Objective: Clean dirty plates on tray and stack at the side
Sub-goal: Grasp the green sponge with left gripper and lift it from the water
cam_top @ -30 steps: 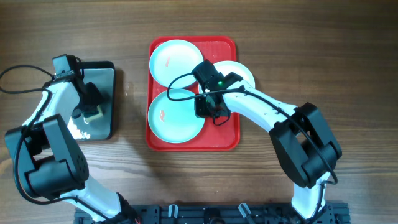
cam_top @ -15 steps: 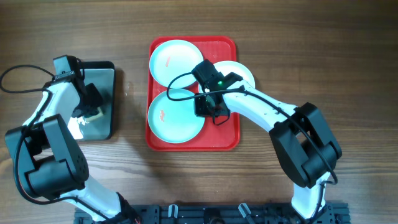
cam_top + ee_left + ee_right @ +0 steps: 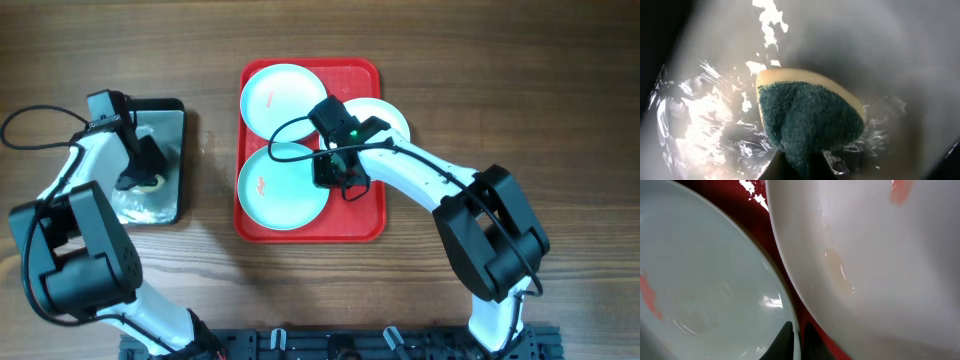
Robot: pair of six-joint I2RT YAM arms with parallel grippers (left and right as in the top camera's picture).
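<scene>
Your right pincer point(image 3: 797, 341) is down on the red tray point(image 3: 362, 226). Its two dark fingers are close together astride the rim of the nearer turquoise plate point(image 3: 700, 280) and look to be pinching that edge. The plate's bowl spreads away on one side of the pincer, marked with a reddish smear. Just beside the pincer on the other side is the white plate point(image 3: 865, 255), with a thin strip of red tray between the two. The second turquoise plate point(image 3: 276, 95) lies beyond the pincer, further along the tray.

Expect a stiff, light, glossy plate, so it will probably be slippery. You cannot tell its material, so treat it as breakable. The thin raised rim is the only place to hold it, and gripped at one edge it will want to tip, so seat the fingers well over the lip.

Your left pincer point(image 3: 795, 167) pinches a soft green-and-yellow sponge point(image 3: 810, 117) over the wet dark tray point(image 3: 168, 118).
</scene>
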